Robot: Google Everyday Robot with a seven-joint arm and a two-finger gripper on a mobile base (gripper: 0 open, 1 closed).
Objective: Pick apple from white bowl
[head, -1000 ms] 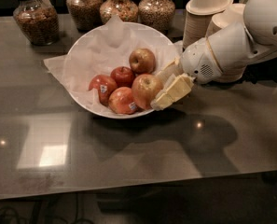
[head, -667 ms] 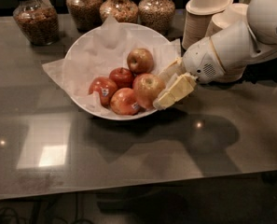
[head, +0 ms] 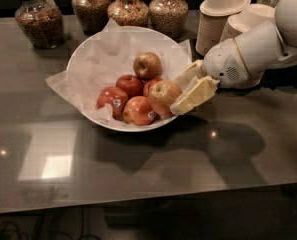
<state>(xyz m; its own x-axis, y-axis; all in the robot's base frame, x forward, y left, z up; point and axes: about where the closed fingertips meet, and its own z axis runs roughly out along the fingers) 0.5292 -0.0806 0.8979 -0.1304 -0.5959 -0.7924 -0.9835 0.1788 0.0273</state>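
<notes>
The large white bowl (head: pixel 88 59), lined with crinkled white paper, stands on the grey table and holds several apples. The apple (head: pixel 160 95), the largest one, dull red with yellow-green, sits at the bowl's right rim. My gripper (head: pixel 177 97) reaches in from the right. Its cream fingers (head: pixel 195 95) lie above and below the apple's right side, slightly open. A smaller yellow-red apple (head: pixel 147 65) lies behind it, and deeper red apples with stickers (head: pixel 113 100) lie to its left.
Glass jars of grains (head: pixel 38 19) stand along the back edge. Stacks of beige disposable bowls (head: pixel 220 16) stand at the back right, just behind my arm (head: pixel 258 49). The grey tabletop (head: pixel 138 169) stretches toward the front.
The gripper and the apple between its fingers have shifted slightly to the right, toward the bowl's rim. The other apples have shifted a little too.
</notes>
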